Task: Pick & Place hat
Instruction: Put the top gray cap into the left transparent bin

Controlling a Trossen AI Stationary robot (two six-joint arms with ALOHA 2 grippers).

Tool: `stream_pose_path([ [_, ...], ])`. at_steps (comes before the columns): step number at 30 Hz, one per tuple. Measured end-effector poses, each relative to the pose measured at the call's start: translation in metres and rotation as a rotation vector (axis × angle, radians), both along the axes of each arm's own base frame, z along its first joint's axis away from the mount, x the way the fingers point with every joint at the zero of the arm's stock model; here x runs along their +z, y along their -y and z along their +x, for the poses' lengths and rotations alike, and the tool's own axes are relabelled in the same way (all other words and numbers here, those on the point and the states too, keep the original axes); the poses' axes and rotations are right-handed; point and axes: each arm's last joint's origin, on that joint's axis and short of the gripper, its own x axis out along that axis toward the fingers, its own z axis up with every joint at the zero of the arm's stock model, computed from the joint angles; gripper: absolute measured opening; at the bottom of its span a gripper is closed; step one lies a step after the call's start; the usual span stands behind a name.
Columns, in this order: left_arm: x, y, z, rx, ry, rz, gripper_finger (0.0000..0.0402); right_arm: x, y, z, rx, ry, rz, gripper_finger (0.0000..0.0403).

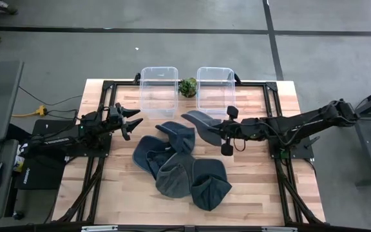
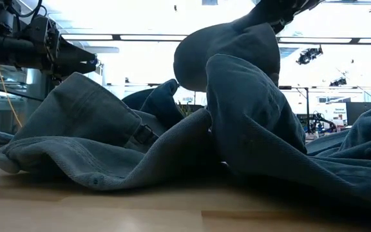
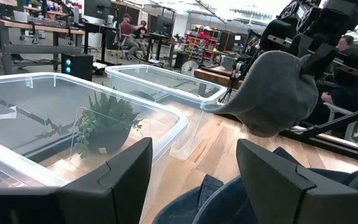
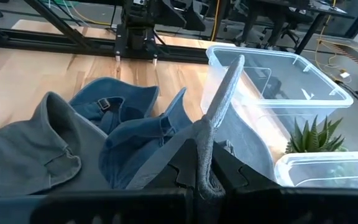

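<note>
A grey hat point(image 1: 203, 122) is up in the air in front of the right clear bin point(image 1: 216, 87), its brim pointing toward the table's left. My right gripper point(image 1: 224, 132), reaching in from the right, is shut on it. The hat also shows in the left wrist view point(image 3: 272, 93) and in the low view point(image 2: 230, 51). A pile of several blue-grey hats point(image 1: 179, 164) lies on the table's middle. My left gripper point(image 1: 131, 119) hovers open at the left, level with the left clear bin point(image 1: 158, 87), touching nothing. My right gripper pinches the grey hat's edge point(image 4: 205, 146) between its two fingers, coming in level from the table's right side. The thin edge runs straight out from the fingers, with the brim point(image 4: 230, 78) ahead. The hat is lifted clear of the table, its crown point(image 3: 263, 112) bulging downward.
Two clear plastic bins stand side by side at the far edge with a small green plant point(image 1: 187, 87) between them. The hat pile point(image 2: 108, 142) fills the middle of the wooden table point(image 1: 256, 187). Bare wood shows at the near left and right.
</note>
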Motion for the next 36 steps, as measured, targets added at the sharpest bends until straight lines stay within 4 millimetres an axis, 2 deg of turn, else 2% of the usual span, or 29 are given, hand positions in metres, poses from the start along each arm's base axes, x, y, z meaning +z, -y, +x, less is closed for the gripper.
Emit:
stream_pose_path([
  [16,0.0015,-0.0001,-0.0001,0.003,0.015,0.003,0.0232,0.0000,-0.0003,0.0001,0.016,-0.005,-0.014,0.0007],
  [19,0.0015,-0.0001,-0.0001,0.000,0.035,-0.045,0.0232,0.0000,-0.0003,0.0001,0.016,-0.005,-0.013,0.0007],
  [28,-0.0012,-0.0049,-0.0025,0.182,0.065,-0.157,0.0232,0.0000,-0.0003,0.0001,0.016,-0.004,-0.013,0.0007],
  [32,-0.0028,-0.0045,-0.0021,0.163,0.062,-0.189,0.0232,0.0000,-0.0003,0.0001,0.017,-0.004,-0.013,0.0007],
  [36,-0.0031,-0.0016,-0.0003,0.049,0.030,-0.153,0.0232,0.0001,-0.0006,0.0003,0.024,-0.003,-0.012,0.0007],
])
